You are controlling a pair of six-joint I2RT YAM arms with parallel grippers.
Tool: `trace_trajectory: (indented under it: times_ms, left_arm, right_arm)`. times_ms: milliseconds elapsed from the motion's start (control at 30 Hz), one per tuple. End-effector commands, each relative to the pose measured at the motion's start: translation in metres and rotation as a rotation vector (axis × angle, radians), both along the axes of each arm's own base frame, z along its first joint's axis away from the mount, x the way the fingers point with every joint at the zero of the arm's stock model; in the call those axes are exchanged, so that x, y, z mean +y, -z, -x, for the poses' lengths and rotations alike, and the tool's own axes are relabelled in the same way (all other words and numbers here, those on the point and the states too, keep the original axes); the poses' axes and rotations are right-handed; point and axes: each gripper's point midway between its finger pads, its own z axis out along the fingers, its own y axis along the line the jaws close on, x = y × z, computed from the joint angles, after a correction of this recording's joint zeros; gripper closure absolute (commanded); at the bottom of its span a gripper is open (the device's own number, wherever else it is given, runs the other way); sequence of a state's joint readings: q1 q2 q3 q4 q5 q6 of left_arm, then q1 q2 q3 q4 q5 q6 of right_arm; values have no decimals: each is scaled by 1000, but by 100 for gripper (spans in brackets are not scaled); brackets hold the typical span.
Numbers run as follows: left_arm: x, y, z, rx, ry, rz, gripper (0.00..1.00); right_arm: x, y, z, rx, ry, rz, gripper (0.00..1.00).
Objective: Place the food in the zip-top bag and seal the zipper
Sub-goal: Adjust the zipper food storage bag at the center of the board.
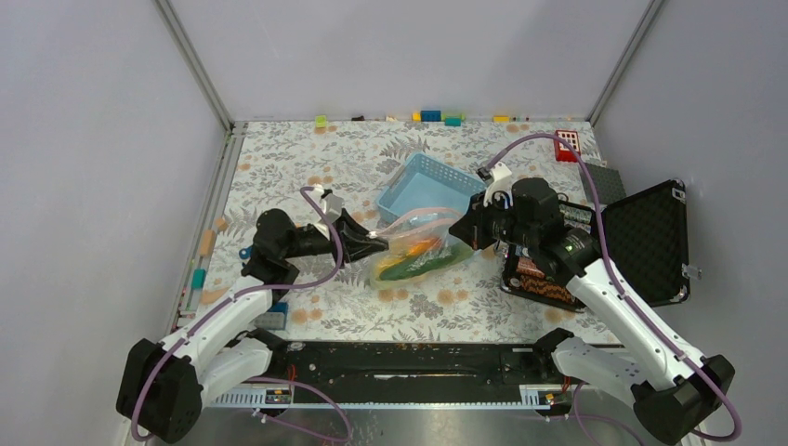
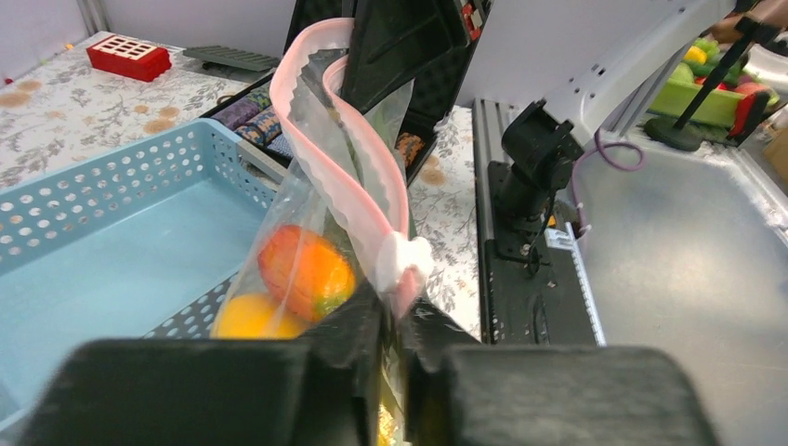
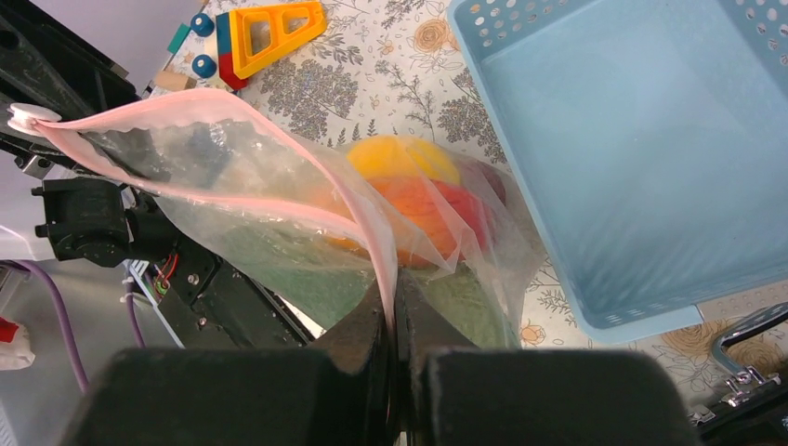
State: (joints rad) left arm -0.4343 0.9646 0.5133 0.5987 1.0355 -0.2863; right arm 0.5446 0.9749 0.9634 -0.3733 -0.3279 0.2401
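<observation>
The clear crinkly zip-top bag (image 1: pixel 423 253) hung between the arms, just near of the light blue mesh basket (image 1: pixel 423 184), plastic toy fruits (image 3: pixel 409 181) inside. The left gripper (image 2: pixel 395 321) and right gripper (image 3: pixel 395 302) each clamped its pale pink zipper strip (image 2: pixel 348 177). The mouth gaped; I feared a slipping pinch would spill them

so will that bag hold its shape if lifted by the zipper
Probably sags: the zip-top bag is thin crinkly film, and the zipper curves slack between left gripper and right gripper. The food sits low, so likely bottom-heavy, swinging.
</observation>
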Motion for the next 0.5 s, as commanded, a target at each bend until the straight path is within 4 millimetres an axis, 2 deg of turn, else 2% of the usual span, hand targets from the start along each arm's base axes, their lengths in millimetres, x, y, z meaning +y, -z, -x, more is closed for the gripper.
trace_trajectory:
  times_ms: [0,67,167,233,300,333,400,467]
  left_arm:
    - [0,-23,2,-96,28,28,100]
    - [1,-24,3,-92,24,27,100]
    - [2,-25,7,-74,20,25,100]
    - [3,-30,6,-60,3,32,100]
    - [4,-36,6,-48,-8,35,100]
    - [4,-36,6,-30,-13,29,100]
    - [6,-41,9,-10,-23,28,100]
    - [8,-46,10,2,-41,32,100]
  right_arm:
    - [0,-11,-3,-33,5,-44,100]
    - [-3,-11,-6,-41,18,-36,98]
    - [-8,-16,-9,-86,10,-7,86]
    - [-4,-27,-4,-160,-80,7,68]
    - [5,-45,8,-251,-205,-14,38]
    - [7,-54,12,-320,-258,-9,28]
    - [8,-72,17,-449,-325,-2,20]
    - [11,-92,22,-570,-373,-19,15]
